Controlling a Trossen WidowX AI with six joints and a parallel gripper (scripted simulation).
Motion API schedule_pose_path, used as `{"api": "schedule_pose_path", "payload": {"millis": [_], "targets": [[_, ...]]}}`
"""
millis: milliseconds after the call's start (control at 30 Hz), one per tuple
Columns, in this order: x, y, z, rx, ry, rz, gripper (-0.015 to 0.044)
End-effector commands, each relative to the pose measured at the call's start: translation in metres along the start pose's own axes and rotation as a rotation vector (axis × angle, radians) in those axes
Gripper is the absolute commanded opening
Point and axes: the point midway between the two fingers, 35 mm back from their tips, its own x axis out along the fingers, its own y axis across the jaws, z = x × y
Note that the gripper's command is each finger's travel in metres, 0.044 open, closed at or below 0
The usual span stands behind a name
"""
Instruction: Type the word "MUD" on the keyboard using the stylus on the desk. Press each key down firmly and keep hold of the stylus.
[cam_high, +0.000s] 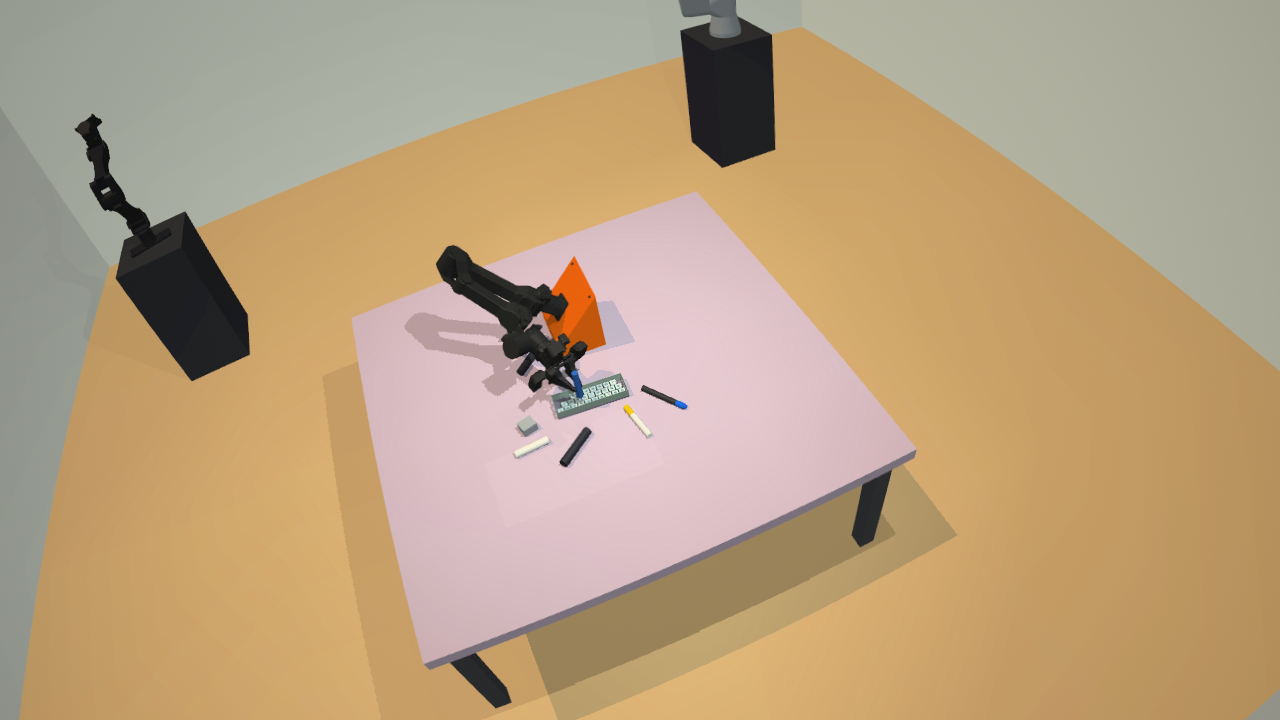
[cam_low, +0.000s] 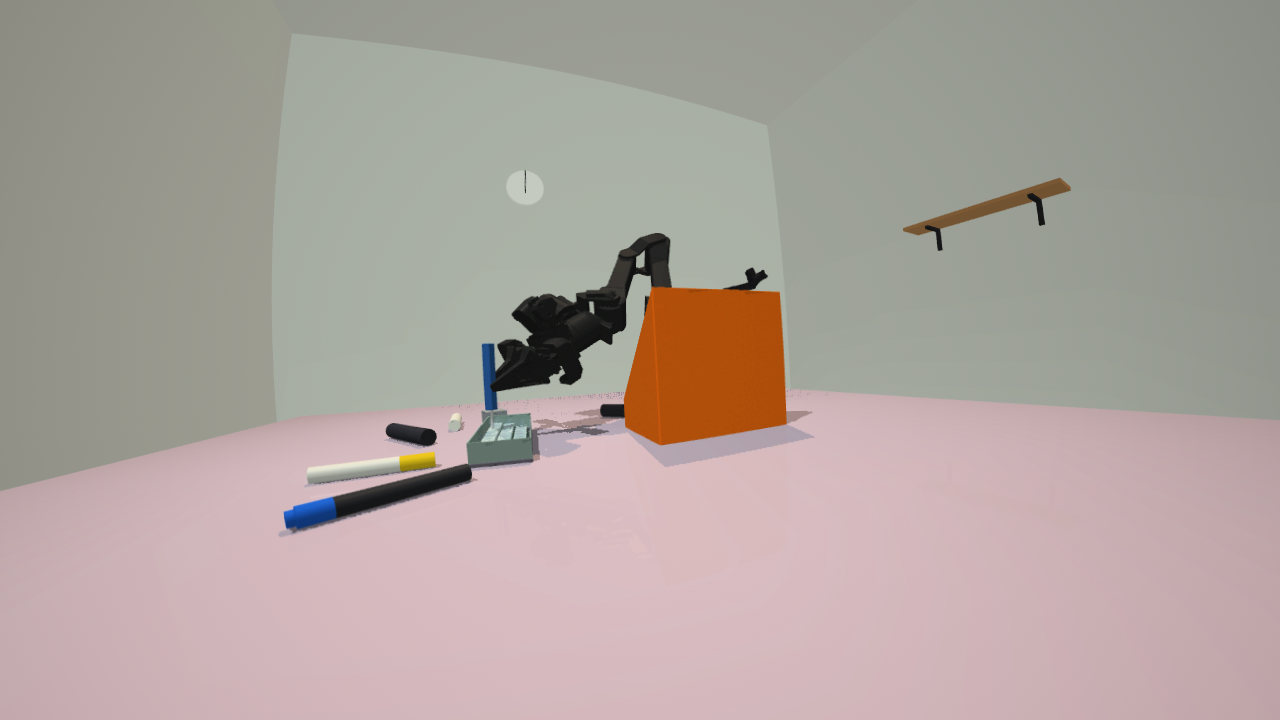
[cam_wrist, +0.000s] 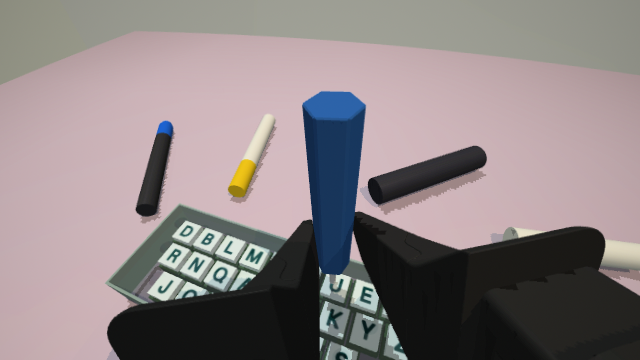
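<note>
My gripper (cam_high: 573, 385) (cam_low: 493, 385) (cam_wrist: 332, 225) is shut on the blue stylus (cam_high: 578, 383) (cam_low: 487, 362) (cam_wrist: 334, 160), which stands nearly upright with its thin tip down. The grey-green keyboard (cam_high: 595, 405) (cam_low: 501, 449) (cam_wrist: 142, 255) lies under it. In the wrist view the tip is at the U key (cam_wrist: 338, 288) and overlaps its letter; how far that key is pressed I cannot tell. The M key (cam_wrist: 254, 256) and the D key (cam_wrist: 186, 231) show left of the fingers. My left finger hides part of the middle keys.
An orange wedge block (cam_high: 586, 324) (cam_low: 716, 367) stands beside the arm. Beyond the keyboard lie a blue-capped black marker (cam_high: 660, 395) (cam_low: 393, 492) (cam_wrist: 155, 170), a white-and-yellow marker (cam_high: 639, 422) (cam_low: 358, 468) (cam_wrist: 257, 140), a black cylinder (cam_high: 575, 446) (cam_wrist: 430, 174), a white cylinder (cam_high: 531, 447) and a grey block (cam_high: 527, 426).
</note>
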Motion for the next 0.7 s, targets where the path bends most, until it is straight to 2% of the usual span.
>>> {"api": "schedule_pose_path", "payload": {"millis": [0,400,500,567,667], "targets": [[-0.003,-0.003,0.010,0.004,-0.002,-0.004,0.0081],[-0.013,-0.003,0.026,-0.001,-0.006,-0.003,0.0082],[-0.013,-0.003,0.026,-0.001,-0.006,-0.003,0.0062],[-0.012,-0.002,0.027,0.000,-0.006,-0.002,0.0009],[-0.009,0.002,0.029,0.002,-0.005,0.001,0.0000]]}}
